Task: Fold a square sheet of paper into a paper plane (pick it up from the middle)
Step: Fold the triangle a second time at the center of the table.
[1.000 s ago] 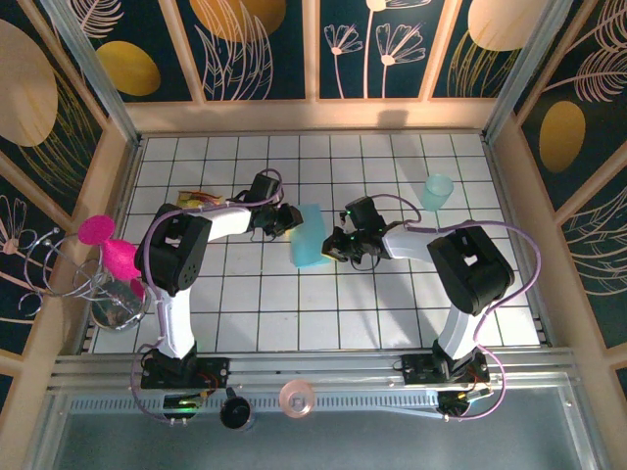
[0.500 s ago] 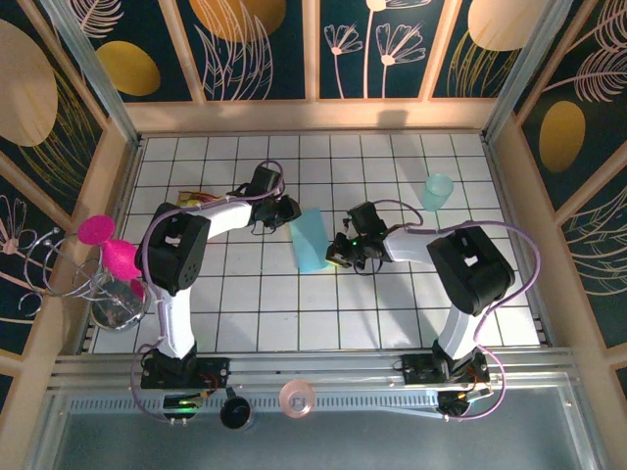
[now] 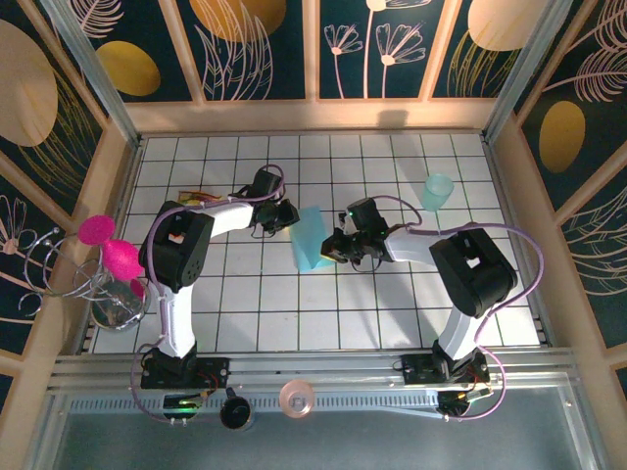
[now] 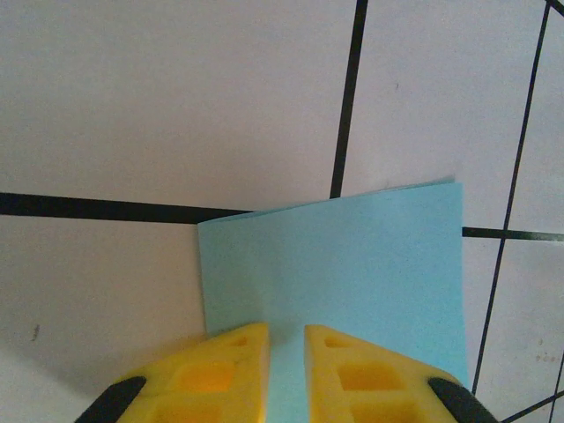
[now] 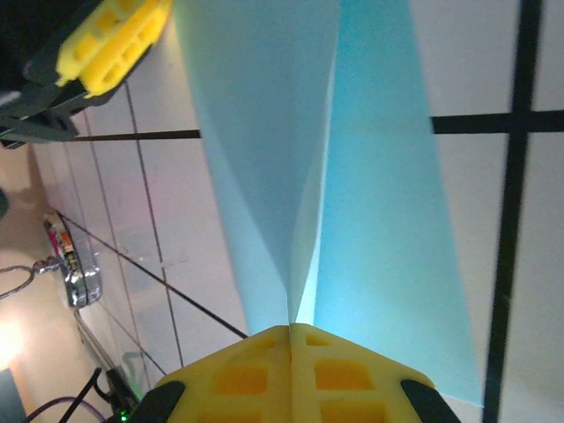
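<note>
The square sheet of paper [image 3: 312, 240] is light blue and bent into a raised fold at the middle of the tiled table. My right gripper [image 3: 333, 247] is at its right edge. In the right wrist view the gripper [image 5: 291, 328] is shut on the paper [image 5: 388, 220], and the fold rises from between the yellow pads. My left gripper [image 3: 290, 217] is at the sheet's far left corner. In the left wrist view the gripper [image 4: 287, 330] has its fingers a narrow gap apart over the paper [image 4: 352, 256]. Both left fingers show at the bottom of that view.
A translucent teal cup [image 3: 437, 190] stands at the back right. A small orange item [image 3: 201, 197] lies at the back left. A pink object [image 3: 108, 250] and a glass bowl [image 3: 116, 305] sit beyond the table's left edge. Wooden walls [image 3: 313, 116] enclose the table.
The sheet looks about as broad as before between the grippers. The right gripper has shifted slightly left and toward the back. The left gripper stays at the paper's corner.
</note>
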Controlling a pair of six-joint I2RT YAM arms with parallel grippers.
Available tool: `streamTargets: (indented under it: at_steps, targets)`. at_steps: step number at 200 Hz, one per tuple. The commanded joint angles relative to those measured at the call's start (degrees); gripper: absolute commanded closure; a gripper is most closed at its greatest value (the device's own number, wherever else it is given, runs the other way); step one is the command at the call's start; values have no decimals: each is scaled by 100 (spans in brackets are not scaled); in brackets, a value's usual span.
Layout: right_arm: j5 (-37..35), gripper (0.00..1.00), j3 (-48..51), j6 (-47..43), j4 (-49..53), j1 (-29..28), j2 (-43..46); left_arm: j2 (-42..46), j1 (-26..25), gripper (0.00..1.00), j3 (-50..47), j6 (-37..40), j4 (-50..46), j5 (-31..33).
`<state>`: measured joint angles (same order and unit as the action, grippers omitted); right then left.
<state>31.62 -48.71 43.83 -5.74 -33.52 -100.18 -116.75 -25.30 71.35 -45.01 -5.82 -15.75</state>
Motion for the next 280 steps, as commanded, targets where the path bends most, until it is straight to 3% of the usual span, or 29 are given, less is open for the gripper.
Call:
streamTargets:
  at_steps: [1, 148, 280]
  targets:
    - [253, 99, -207, -24, -330, -47, -55, -91, -27, 83, -119, 63, -156, 63]
    - [-50, 99, -1013, 279, -490, -260, -1029, -45, -28, 84, -209, 35, -94, -7]
    - [-375, 99, -1246, 345, -227, -339, -1273, -43, -20, 84, -258, 0, -50, -51]
